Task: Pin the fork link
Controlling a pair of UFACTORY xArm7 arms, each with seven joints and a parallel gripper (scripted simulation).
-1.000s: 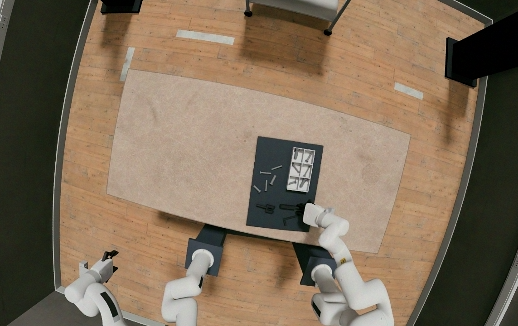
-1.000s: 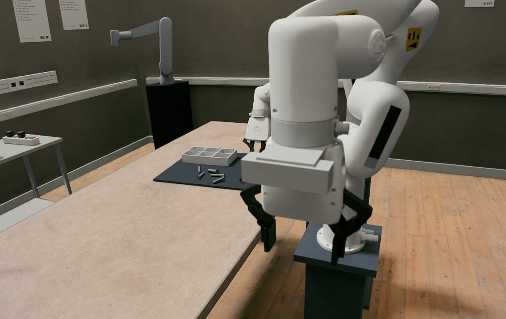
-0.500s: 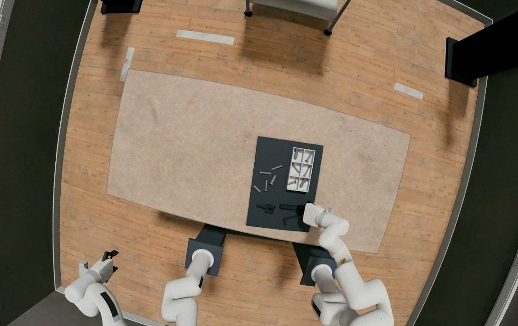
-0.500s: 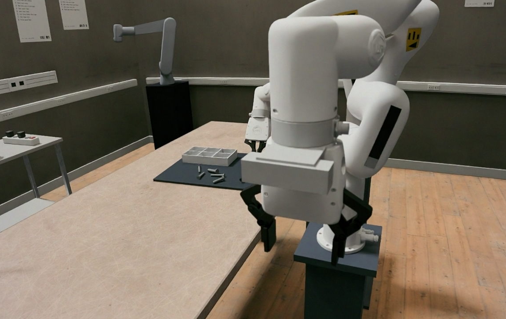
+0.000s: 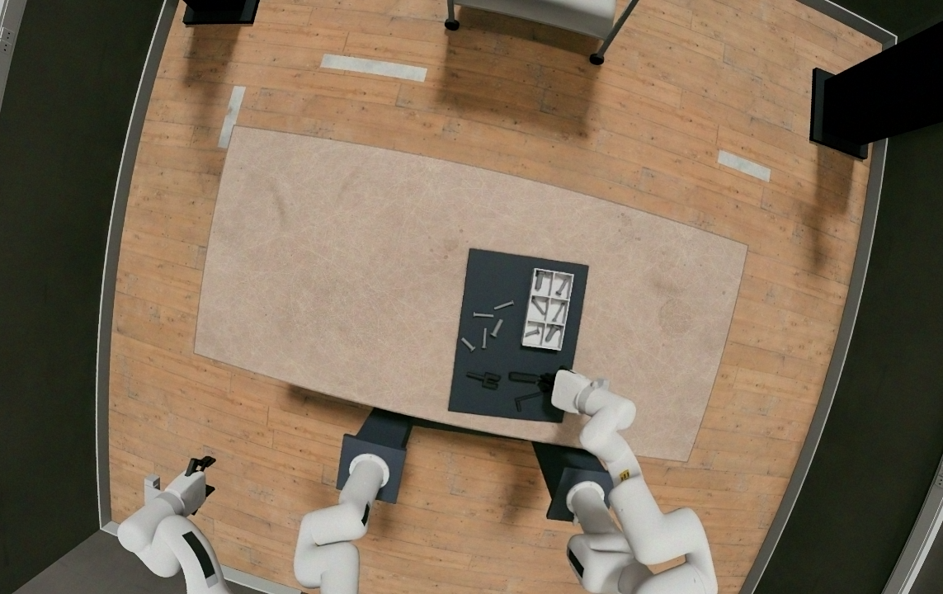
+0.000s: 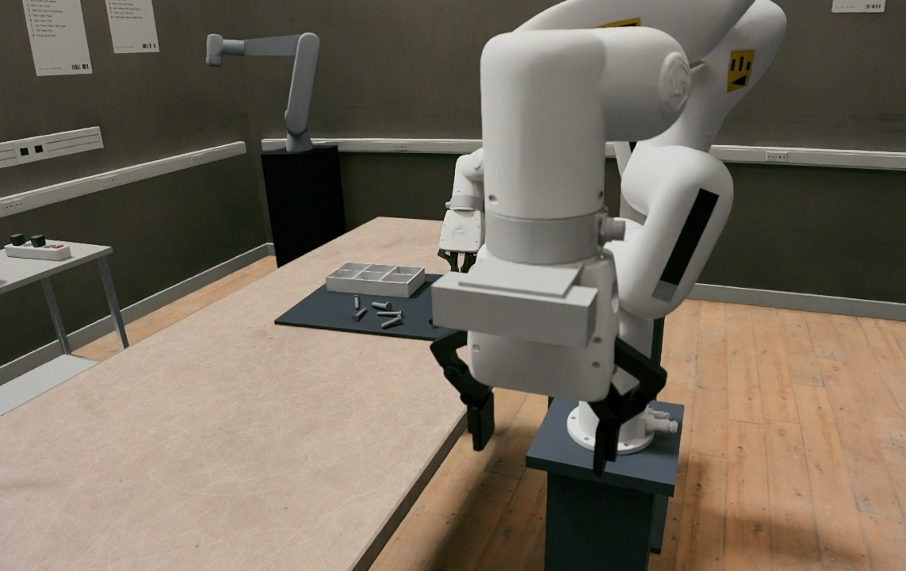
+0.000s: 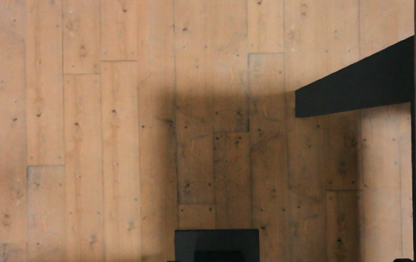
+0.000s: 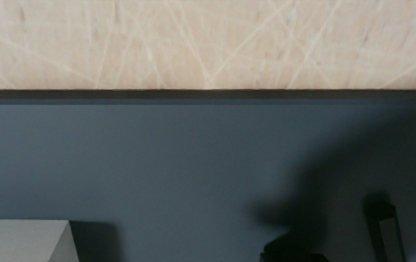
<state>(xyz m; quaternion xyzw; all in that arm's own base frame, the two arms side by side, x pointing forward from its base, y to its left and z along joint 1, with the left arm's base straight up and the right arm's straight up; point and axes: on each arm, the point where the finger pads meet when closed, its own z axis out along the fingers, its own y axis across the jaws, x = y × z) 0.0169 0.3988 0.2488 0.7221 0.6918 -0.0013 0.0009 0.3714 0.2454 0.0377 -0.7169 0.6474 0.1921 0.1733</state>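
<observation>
The left gripper [image 5: 211, 474] [image 6: 540, 457] [image 7: 288, 260] hangs spread, outside the long base-side edge of the tabletop [image 5: 349, 258] [image 6: 158, 440]. Farther along that edge, toward its far corner, the fork link [image 5: 489, 380] lies on a dark mat [image 5: 489, 273] [image 6: 300, 317] [image 8: 157, 156]. Loose pins [image 5: 483, 315] [image 6: 390, 312] lie farther in; I cannot tell which is 12 mm. Beyond sits the parts box [image 5: 570, 295] [image 6: 374, 285] [image 8: 22, 236]. Farthest, the right gripper [image 5: 547, 381] [image 6: 458, 268] [image 8: 293, 256] pinches a mostly hidden dark piece.
</observation>
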